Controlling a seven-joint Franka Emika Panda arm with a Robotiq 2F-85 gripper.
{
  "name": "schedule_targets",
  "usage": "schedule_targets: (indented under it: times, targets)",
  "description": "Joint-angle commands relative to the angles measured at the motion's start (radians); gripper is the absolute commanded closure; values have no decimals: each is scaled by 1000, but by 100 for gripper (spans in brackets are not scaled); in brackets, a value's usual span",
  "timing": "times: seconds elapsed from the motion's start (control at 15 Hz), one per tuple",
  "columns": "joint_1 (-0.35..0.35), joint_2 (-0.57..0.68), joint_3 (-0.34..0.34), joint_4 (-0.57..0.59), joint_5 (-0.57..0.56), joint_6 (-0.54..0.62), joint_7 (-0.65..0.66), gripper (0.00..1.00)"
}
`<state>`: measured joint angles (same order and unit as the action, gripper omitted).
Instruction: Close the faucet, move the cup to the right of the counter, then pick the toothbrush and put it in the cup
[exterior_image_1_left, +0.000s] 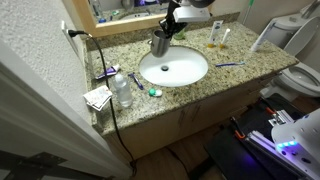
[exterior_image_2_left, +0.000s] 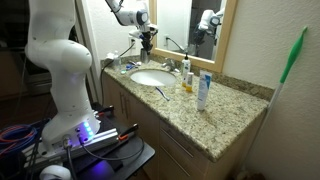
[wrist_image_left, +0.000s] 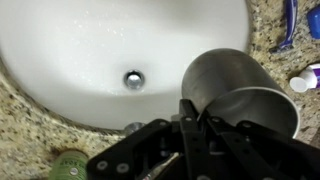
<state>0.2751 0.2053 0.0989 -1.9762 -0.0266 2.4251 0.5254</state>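
1. Tool state. My tool (wrist_image_left: 195, 112) is nearly fully closed, with its fingers pinched on the rim wall of the cup (wrist_image_left: 235, 90). In the wrist view one finger is inside the mouth and the other is against the outer wall. The cup is held.

2. Cup position. In both exterior views the tool (exterior_image_1_left: 164, 30) (exterior_image_2_left: 147, 34) stands at the back edge of the basin (exterior_image_1_left: 175, 72), with the cup (exterior_image_1_left: 160, 45) (exterior_image_2_left: 148, 45) directly below it. The wrist view shows the cup partly over the white basin (wrist_image_left: 70, 50) and partly over the speckled worktop (wrist_image_left: 262, 25). The drain (wrist_image_left: 133, 79) is clear of the cup, toward the basin centre. The cup base is clear of the worktop.

3. Toothbrush position. The blue toothbrush (exterior_image_1_left: 230, 65) lies flat on the worktop (exterior_image_1_left: 250, 75) just beside the basin rim, well apart from the cup. It also shows in an exterior view near the front of the basin (exterior_image_2_left: 160, 93), and the blue end of a razor shows at the upper corner of the wrist view (wrist_image_left: 289, 20).

4. Other items. A clear bottle (exterior_image_1_left: 122, 92) and a purplish razor (exterior_image_1_left: 108, 72) sit on the far side of the basin from the toothbrush. An amber bottle (exterior_image_1_left: 217, 38) stands near the mirror side. A green bottle top (wrist_image_left: 68, 165) shows beside my tool.
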Motion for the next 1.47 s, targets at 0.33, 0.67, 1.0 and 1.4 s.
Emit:
schedule_targets:
  times: [0.33,0.67,1.0,1.4]
  targets:
    - [-51,-196,22,-215,41,17,128,98]
    - [-98,-283,-2,-287,-79,7,388,98]
    - [-176,-383,-5,-408,-149,-41,615,98]
    - [-227,-399,7,-457,-133,12,676,93]
